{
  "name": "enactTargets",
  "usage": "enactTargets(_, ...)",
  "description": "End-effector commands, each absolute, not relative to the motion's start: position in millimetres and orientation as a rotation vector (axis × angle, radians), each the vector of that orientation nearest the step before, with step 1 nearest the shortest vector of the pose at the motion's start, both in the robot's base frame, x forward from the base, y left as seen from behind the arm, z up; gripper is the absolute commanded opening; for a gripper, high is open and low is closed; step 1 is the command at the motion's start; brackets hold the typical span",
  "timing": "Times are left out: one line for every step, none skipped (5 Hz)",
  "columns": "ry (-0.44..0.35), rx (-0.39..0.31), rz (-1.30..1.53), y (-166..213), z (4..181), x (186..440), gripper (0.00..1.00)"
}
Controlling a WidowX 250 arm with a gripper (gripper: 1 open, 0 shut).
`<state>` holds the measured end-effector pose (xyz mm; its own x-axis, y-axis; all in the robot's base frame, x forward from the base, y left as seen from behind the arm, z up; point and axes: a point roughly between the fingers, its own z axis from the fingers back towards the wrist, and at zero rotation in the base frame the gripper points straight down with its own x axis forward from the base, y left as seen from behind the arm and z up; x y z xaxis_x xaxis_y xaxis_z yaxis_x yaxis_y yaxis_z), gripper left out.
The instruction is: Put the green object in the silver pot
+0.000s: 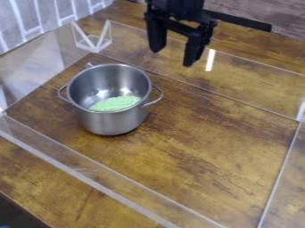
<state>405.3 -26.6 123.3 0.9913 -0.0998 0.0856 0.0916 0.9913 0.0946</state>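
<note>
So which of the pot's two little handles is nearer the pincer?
The handle on the right side of the silver pot, by the rim at; the other handle faces left, away from the open pincer hanging above.

I see the silver pot (110, 98) standing upright on the wooden table, round and shiny, with straight sides, a rolled rim and two small loop handles. The green object (114, 103) lies flat on the bottom inside the pot. It is light green, roughly oval, and narrower than the pot.
</note>
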Motion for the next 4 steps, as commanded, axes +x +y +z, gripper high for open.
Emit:
enactTargets(-0.148,0.1,-0.065,-17.5,137.5,405.6,1.0)
enactTargets(-0.167,0.102,-0.081,-18.7,146.6,409.9,1.0)
enactTargets(-0.153,0.096,-0.05,-20.0,143.3,414.5,1.0)
enactTargets(-0.137,0.085,-0.052,-16.8,138.1,412.6,1.0)
